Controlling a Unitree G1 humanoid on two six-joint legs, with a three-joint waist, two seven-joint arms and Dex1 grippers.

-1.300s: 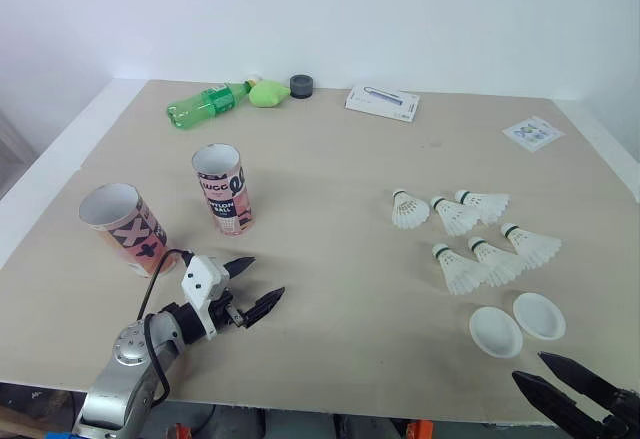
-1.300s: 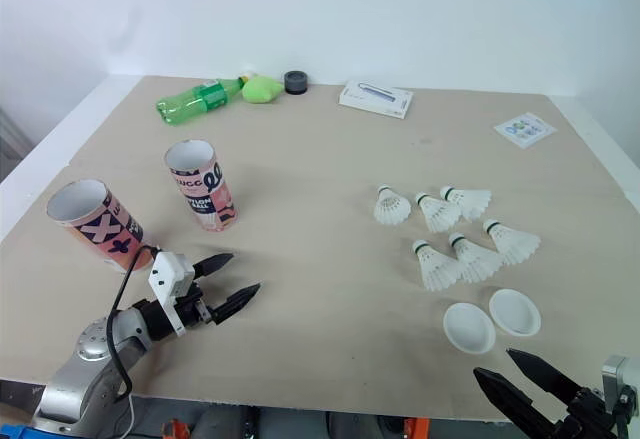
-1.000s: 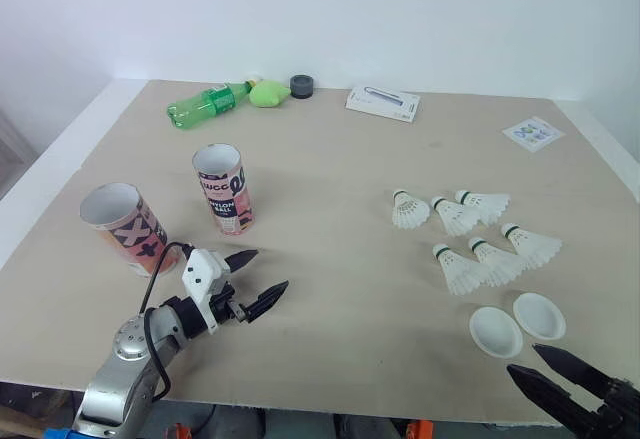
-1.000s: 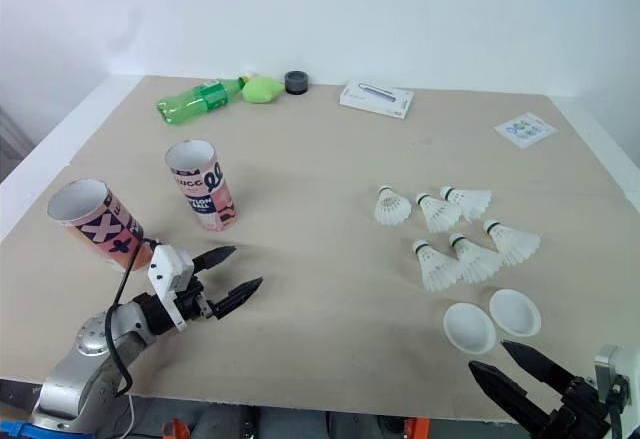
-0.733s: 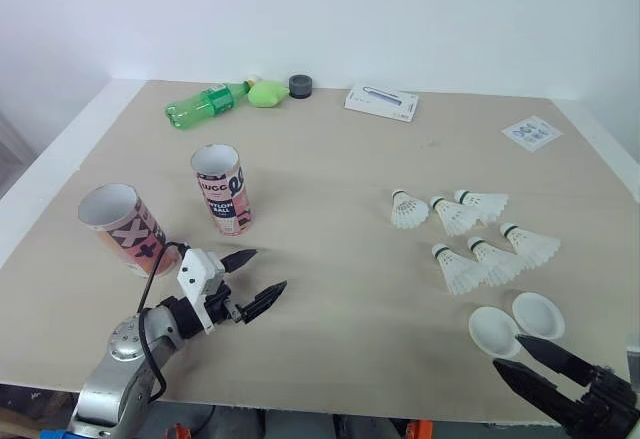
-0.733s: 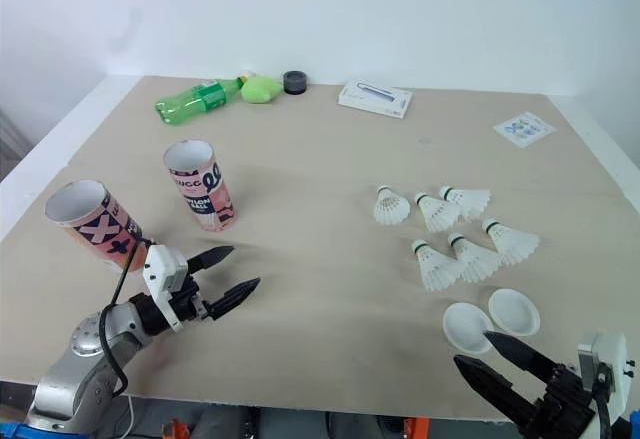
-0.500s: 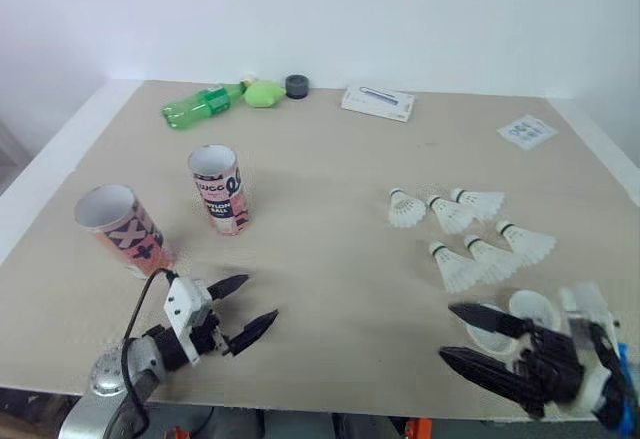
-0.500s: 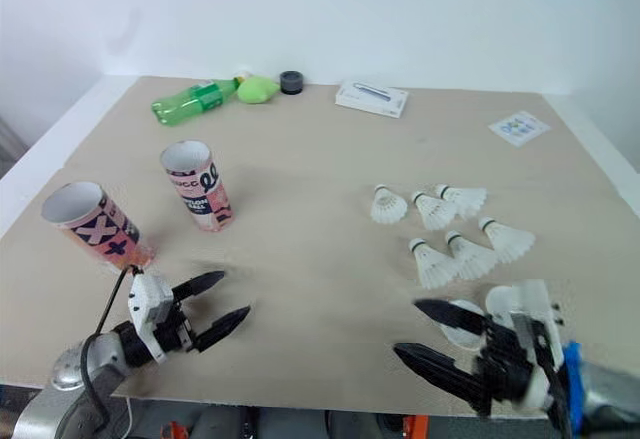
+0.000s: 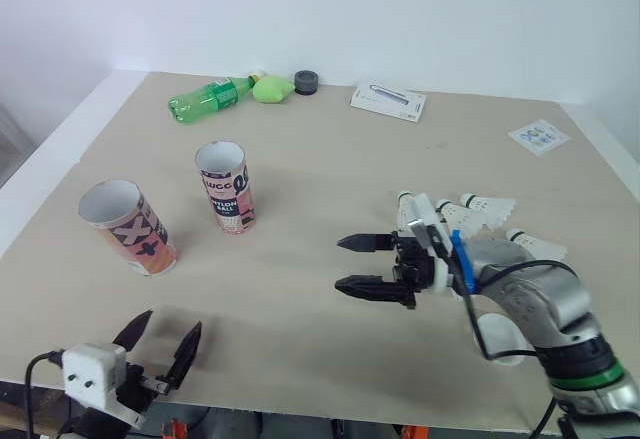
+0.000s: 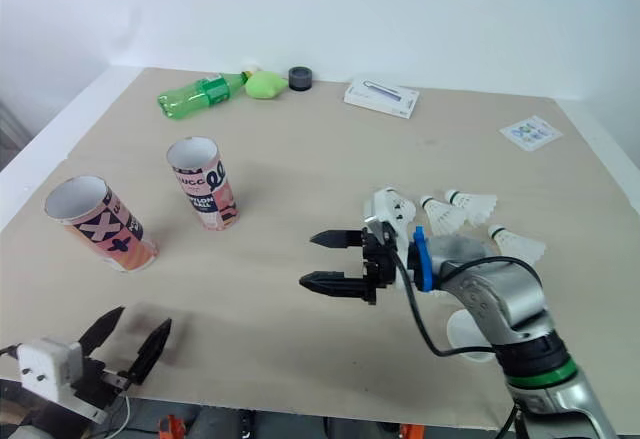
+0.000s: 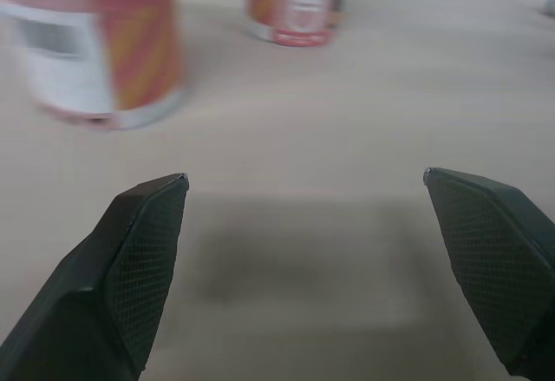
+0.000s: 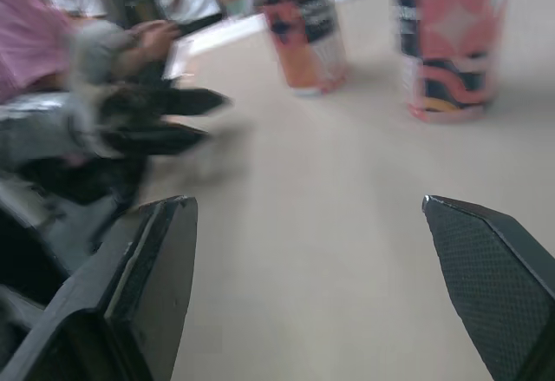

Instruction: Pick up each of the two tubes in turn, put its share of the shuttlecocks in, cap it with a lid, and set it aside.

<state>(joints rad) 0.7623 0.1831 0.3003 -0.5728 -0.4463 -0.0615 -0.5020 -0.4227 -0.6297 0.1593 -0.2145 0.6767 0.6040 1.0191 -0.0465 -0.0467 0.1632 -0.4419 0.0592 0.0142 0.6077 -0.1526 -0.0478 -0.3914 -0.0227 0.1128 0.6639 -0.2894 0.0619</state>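
Observation:
Two pink printed tubes stand open-topped at the left: one (image 9: 223, 187) further in, the other (image 9: 128, 227) nearer the left edge. My right gripper (image 9: 340, 264) hovers open and empty over the table's middle, pointing left toward them. Behind its wrist lie several white shuttlecocks (image 9: 482, 211), partly covered by the arm. A white lid (image 10: 465, 334) peeks out under the forearm. My left gripper (image 9: 172, 321) is open and empty at the front edge, in front of the nearer tube (image 11: 95, 42). In the right wrist view both tubes (image 12: 455, 42) stand ahead.
Along the back edge lie a green bottle (image 9: 208, 99), a green lump (image 9: 268, 89), a dark round cap (image 9: 306, 82) and a white box (image 9: 388, 102). A sticker sheet (image 9: 538, 136) sits back right. A person in pink (image 12: 35, 51) shows beyond the table.
My right arm has swung from the front right corner up over the lids to the table's middle. The left gripper has drawn back to the front edge. The camera shifted slightly.

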